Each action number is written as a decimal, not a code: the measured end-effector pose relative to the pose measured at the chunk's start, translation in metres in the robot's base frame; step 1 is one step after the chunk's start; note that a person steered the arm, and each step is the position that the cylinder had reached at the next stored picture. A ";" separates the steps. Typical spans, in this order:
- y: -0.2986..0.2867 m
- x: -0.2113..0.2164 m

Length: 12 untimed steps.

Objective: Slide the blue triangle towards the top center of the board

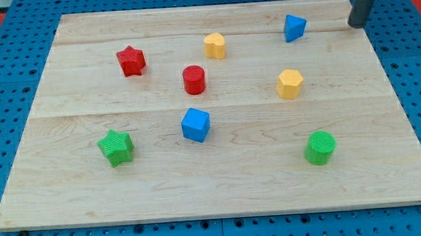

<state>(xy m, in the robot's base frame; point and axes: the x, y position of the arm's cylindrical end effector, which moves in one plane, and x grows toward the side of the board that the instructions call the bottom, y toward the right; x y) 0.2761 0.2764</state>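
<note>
My tip [356, 25], a bare rod tool grasping nothing, rests on the surface [386, 122] at about 3 o'clock of the blue triangle [294, 27], seemingly apart from it, so the triangle, at upper right, has yet to be pushed left to top center.

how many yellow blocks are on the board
2. One yellow block sits near the view's top centre, left of the blue triangle. The other yellow block lies right of the red cylinder. Nothing appears hidden.
</note>
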 end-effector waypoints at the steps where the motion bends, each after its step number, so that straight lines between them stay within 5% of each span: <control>1: 0.000 0.000; 4: -0.085 -0.049; 6: -0.035 -0.012; 9: -0.123 -0.013; 12: -0.134 0.014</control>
<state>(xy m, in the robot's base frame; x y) 0.2898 0.1429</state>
